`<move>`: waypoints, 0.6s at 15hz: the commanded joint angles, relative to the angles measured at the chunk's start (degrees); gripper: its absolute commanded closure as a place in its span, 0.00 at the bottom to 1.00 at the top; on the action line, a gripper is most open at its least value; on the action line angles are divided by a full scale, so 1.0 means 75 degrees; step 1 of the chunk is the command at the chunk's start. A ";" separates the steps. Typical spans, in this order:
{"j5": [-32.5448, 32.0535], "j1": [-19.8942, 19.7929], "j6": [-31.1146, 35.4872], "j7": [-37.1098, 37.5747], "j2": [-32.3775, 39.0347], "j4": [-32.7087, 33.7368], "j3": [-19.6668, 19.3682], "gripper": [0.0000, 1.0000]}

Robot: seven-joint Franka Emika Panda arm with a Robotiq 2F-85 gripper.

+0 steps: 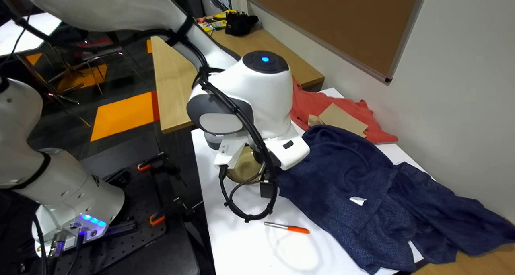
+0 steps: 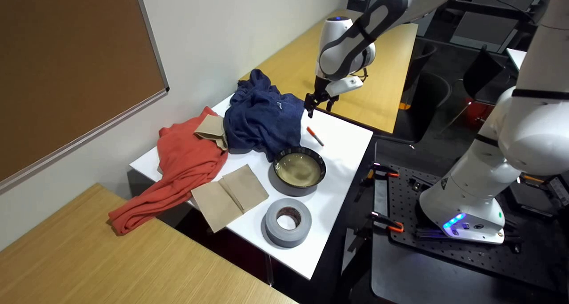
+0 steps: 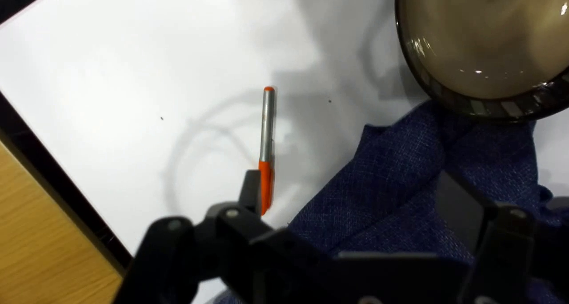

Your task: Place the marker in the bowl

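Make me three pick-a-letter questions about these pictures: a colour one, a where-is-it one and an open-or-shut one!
1. What colour is the inside of the round, dark-rimmed glossy bowl?
A) pink B) olive-tan C) blue

2. Where is the slim orange-and-silver marker?
A) in that bowl B) on the navy cloth C) on the white table

3. How is the black two-fingered gripper?
A) open B) shut on nothing C) shut on the marker

1 B: an exterior view shows the olive-tan inside.
2 C: the wrist view shows it lying on the white table, outside the bowl.
3 A: its jaws stand wide apart in the wrist view.
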 commanded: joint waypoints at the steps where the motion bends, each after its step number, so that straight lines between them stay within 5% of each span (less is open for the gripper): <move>1: 0.0450 -0.0153 0.0320 -0.0230 0.0734 0.0321 0.0198 0.00; 9: 0.1126 -0.0756 0.0908 -0.0725 0.1999 0.1019 0.0608 0.00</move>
